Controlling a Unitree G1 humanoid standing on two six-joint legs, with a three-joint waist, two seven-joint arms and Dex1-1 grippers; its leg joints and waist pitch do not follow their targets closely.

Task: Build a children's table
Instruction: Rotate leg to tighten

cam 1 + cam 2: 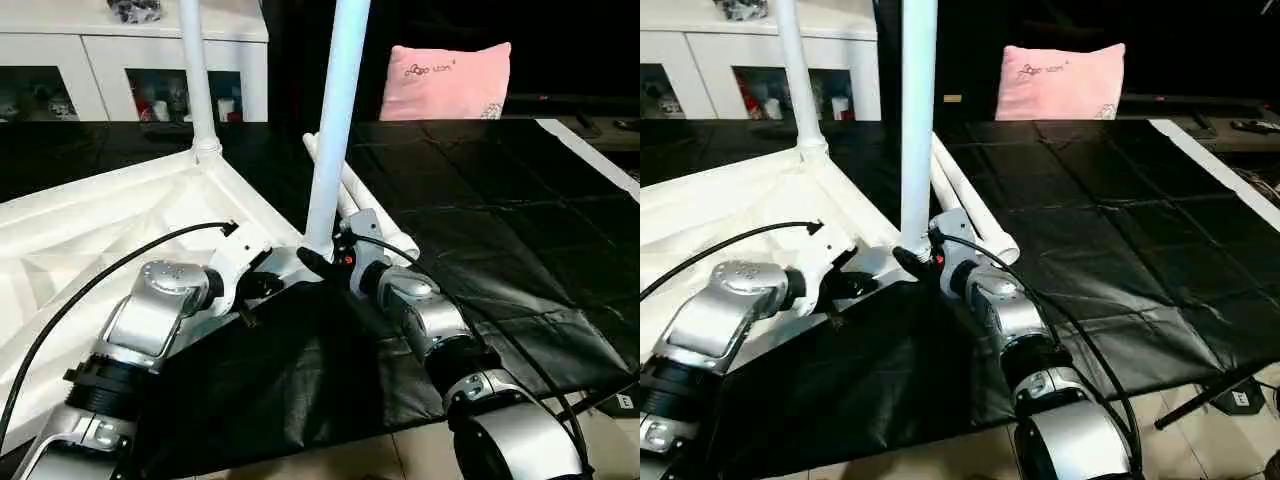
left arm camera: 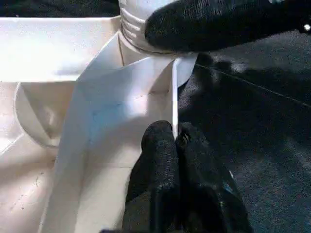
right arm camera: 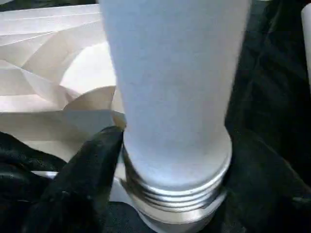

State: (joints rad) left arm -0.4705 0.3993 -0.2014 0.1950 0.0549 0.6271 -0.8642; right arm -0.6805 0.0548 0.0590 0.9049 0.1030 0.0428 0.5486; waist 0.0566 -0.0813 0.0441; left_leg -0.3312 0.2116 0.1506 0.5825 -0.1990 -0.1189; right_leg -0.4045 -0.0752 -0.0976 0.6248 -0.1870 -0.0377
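The white tabletop [image 1: 90, 230] lies upside down on the left, its ribbed underside up. One white leg [image 1: 196, 70] stands in the far corner socket. A second leg [image 1: 335, 120] stands upright at the near corner socket, and its threaded base [image 3: 180, 194] sits at the socket mouth. My right gripper [image 1: 322, 262] is shut on this leg just above the threads, one black finger [image 3: 92, 165] on each side. My left gripper [image 2: 175, 138] is shut on the tabletop's thin rim [image 2: 173, 97] beside that corner. Two more legs [image 1: 385, 220] lie on the cloth behind.
A black cloth [image 1: 480, 200] covers the table under the work. A pink pillow [image 1: 445, 82] leans at the back, and a white glass-doored cabinet [image 1: 130, 60] stands at the back left. Bare floor tiles [image 1: 400, 455] show at the near edge.
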